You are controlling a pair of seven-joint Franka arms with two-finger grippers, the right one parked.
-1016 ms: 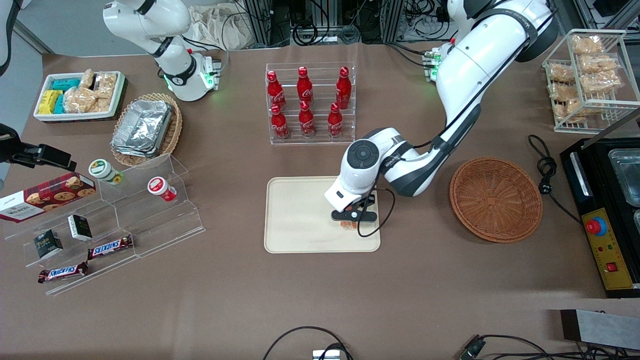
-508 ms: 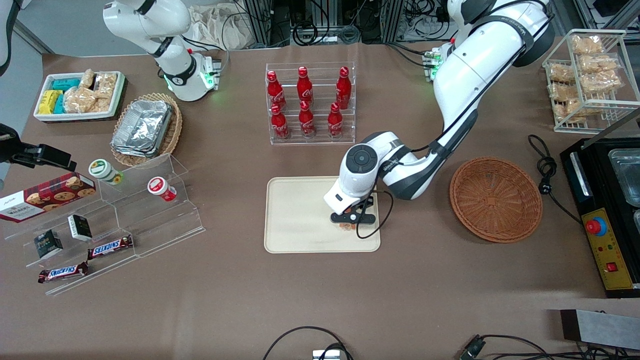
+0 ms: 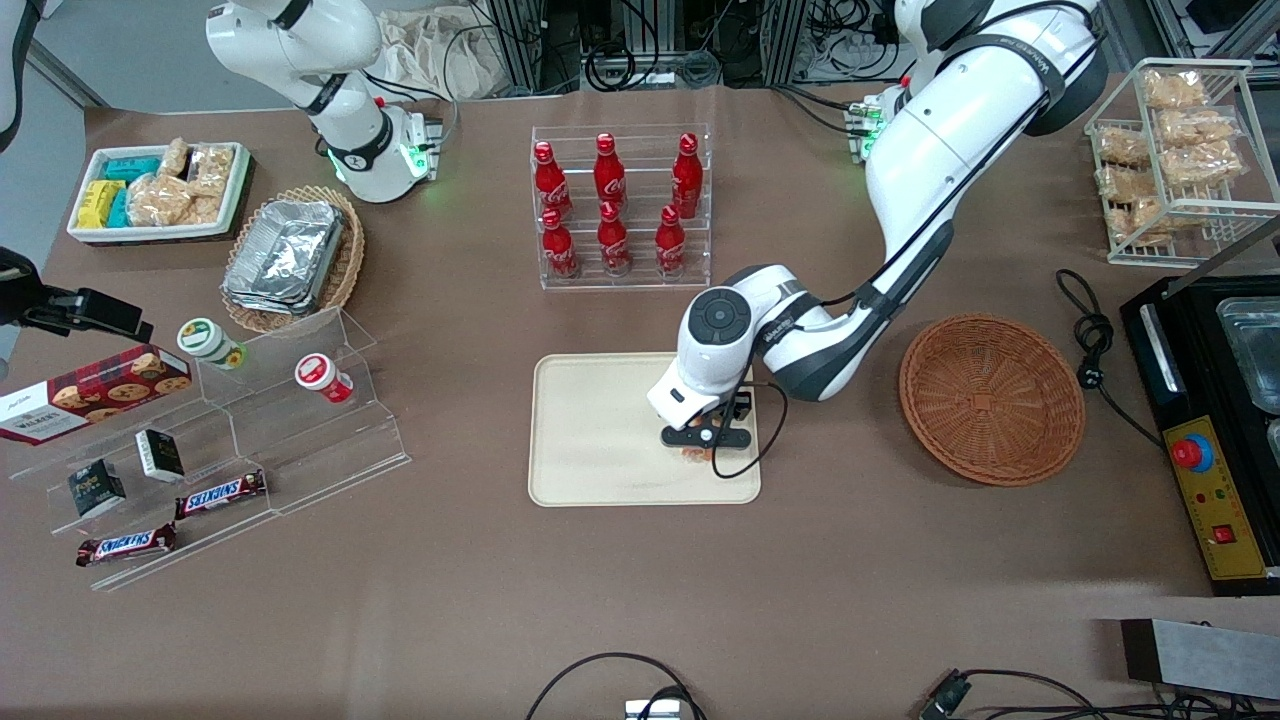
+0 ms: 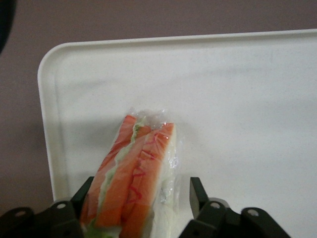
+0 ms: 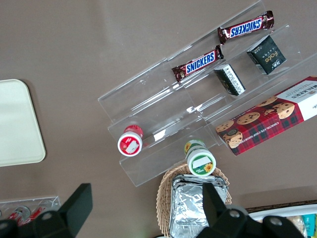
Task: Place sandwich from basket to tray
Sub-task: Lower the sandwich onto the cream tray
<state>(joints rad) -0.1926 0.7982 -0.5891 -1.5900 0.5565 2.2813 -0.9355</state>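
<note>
One sandwich [image 4: 133, 173] sits wrapped on the one tray [image 3: 600, 440], near its corner, with the pincer [image 4: 141, 198] spread apart around it. One basket [image 3: 990, 398] sits nearby, six red bottles [image 3: 612, 205] farther up the table [image 3: 640, 600].

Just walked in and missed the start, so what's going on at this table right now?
The working arm has its tool down over the tray, with the wrapped sandwich between its fingers. The sandwich sits near the tray's corner toward the basket, which now holds nothing. There is a gap between fingers and sandwich, so it looks released.
</note>
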